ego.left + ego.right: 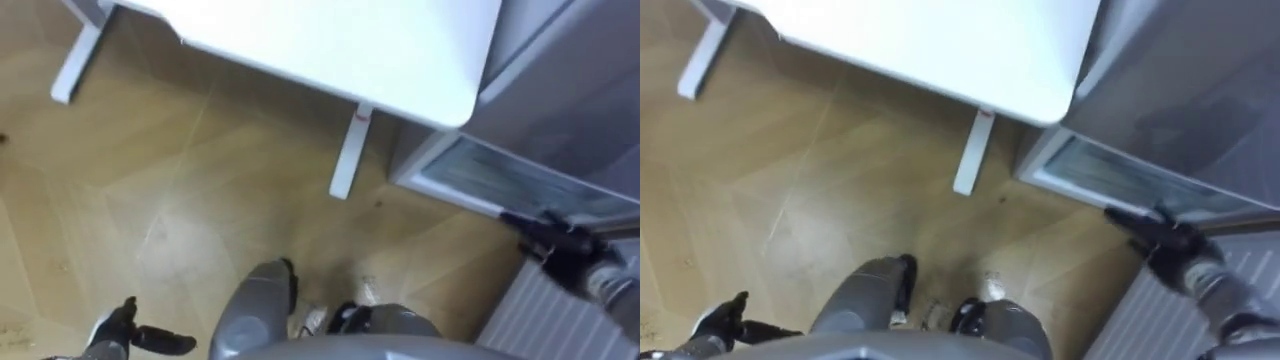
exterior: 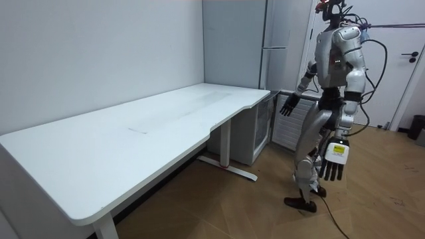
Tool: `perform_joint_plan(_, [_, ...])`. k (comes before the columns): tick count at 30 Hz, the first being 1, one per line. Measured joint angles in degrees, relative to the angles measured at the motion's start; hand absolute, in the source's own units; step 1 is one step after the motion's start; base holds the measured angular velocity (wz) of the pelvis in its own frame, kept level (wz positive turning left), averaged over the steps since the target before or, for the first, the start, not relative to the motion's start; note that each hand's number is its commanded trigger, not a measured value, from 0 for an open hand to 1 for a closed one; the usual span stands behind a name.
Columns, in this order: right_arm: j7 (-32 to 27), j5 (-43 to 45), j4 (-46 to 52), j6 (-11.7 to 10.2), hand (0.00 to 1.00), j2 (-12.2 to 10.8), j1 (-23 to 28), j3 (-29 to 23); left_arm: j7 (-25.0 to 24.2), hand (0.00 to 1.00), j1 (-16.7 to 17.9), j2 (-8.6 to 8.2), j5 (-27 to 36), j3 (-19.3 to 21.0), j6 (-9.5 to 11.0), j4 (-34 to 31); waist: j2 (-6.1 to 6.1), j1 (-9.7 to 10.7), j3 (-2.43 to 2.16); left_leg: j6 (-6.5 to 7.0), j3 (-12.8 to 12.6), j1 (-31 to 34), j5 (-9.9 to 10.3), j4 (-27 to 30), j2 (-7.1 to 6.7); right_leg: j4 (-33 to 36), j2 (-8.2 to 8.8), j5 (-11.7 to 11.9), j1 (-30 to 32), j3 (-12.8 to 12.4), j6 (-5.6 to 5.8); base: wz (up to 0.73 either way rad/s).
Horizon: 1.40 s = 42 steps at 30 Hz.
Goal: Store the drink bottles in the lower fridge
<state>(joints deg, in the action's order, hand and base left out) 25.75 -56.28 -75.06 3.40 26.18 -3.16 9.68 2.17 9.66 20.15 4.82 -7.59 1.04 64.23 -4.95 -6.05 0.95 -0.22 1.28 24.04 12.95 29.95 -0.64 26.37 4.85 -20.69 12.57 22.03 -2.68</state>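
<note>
robot stands by the grey, open lower fridge; right hand near it, fingers apart; left hand hangs, fingers relaxed.

Soft, even indoor light. The white table at the top of the frame glares brightly. Its shadow dims the wooden floor beneath, and a pale sheen lies at centre left.

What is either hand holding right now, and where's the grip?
Nothing. The left hand hangs open above the floor; the right hand is open too, fingers straight, held out by the lower fridge. Both are empty.
</note>
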Motion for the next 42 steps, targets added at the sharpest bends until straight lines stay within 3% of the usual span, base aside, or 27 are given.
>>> perform_joint_plan(2, [0.7, 5.4, 0.0, -0.1, 0.00, -1.3, 3.5, -0.9, 0.7, 0.00, 0.9, -0.99, -1.0, 1.4, 0.2, -0.1, 0.35, 1.1, -0.26, 0.00, -0.7, -2.5, 0.0, -1.6, 0.16, -2.3, -0.23, 0.7, -2.5, -0.2, 0.15, -0.14])
perform_joint_plan(5, [0.7, 10.1, 0.0, -0.5, 0.00, -4.2, 6.8, -0.9, 2.3, 0.00, 0.8, -2.31, -3.6, 1.8, 0.3, 0.2, 0.56, 1.7, -0.19, 0.00, -1.5, -6.2, 0.0, -3.7, 0.38, -5.6, -1.15, 1.8, -6.0, -1.7, 0.48, -0.19])
perform_joint_plan(11, [-1.2, 12.9, 0.0, -1.5, 0.00, -9.8, 9.1, -0.9, 4.6, 0.00, 1.1, -5.98, -7.8, 1.9, 1.0, 0.2, 0.74, 3.2, -0.10, -0.03, -4.0, -12.8, 0.0, -7.5, 0.78, -10.0, -1.83, 3.1, -11.6, -4.1, 0.84, -0.22])
perform_joint_plan(14, [-3.1, 12.9, 0.3, -1.7, 0.00, -11.4, 8.9, -0.9, 5.1, 0.00, 0.7, -6.12, -7.7, 1.9, 1.0, -0.2, 0.68, 4.4, -0.24, -0.04, -4.5, -13.8, 0.0, -8.4, 0.79, -10.9, -1.94, 3.3, -12.4, -4.4, 0.91, -0.08])
perform_joint_plan(21, [-5.9, 19.7, 0.1, -2.7, 0.00, -12.2, 8.9, -1.1, 6.0, 0.00, 0.5, -7.60, -7.9, 2.2, 0.9, -0.1, 1.32, 5.8, -0.69, -0.04, -6.3, -17.3, 0.0, -11.1, 0.82, -13.2, -2.25, 4.6, -15.0, -6.2, 1.31, -0.15])
perform_joint_plan(26, [-7.7, 23.2, -0.6, -3.1, 0.00, -14.4, 9.5, -4.5, 5.6, 0.00, -0.3, -8.49, -9.0, 3.2, 1.0, 0.0, 1.71, 6.5, -0.62, -0.04, -7.3, -20.9, 0.0, -13.0, 0.82, -14.7, -2.54, 5.4, -17.8, -7.9, 1.64, -0.16])
perform_joint_plan(27, [-7.8, 23.6, -0.7, -3.2, 0.00, -14.4, 9.5, -5.0, 5.6, 0.00, -0.5, -8.54, -9.4, 3.3, 1.0, 0.0, 1.68, 6.5, -0.75, -0.04, -7.3, -20.9, 0.0, -13.1, 0.84, -14.8, -2.57, 5.5, -17.8, -8.0, 1.63, -0.06])
perform_joint_plan(33, [-8.3, 27.4, -0.8, -3.2, 0.00, -15.0, 9.5, -7.5, 4.6, 0.00, -1.3, -9.31, -10.0, 7.3, 0.8, 2.2, 1.98, 7.2, -0.56, 0.01, -8.8, -22.8, 0.0, -14.0, 1.16, -14.9, -2.94, 6.1, -18.5, -10.3, 1.71, -0.19])
perform_joint_plan(42, [-11.2, 30.4, 0.2, -3.1, 0.00, -15.0, 8.8, -9.2, 4.3, 0.00, -1.9, -10.18, -11.8, 7.7, 0.1, 2.0, 2.95, 7.4, -0.54, 0.08, -9.4, -23.7, 0.0, -14.4, 1.35, -14.7, -3.13, 6.5, -18.5, -11.7, 1.64, -0.08])
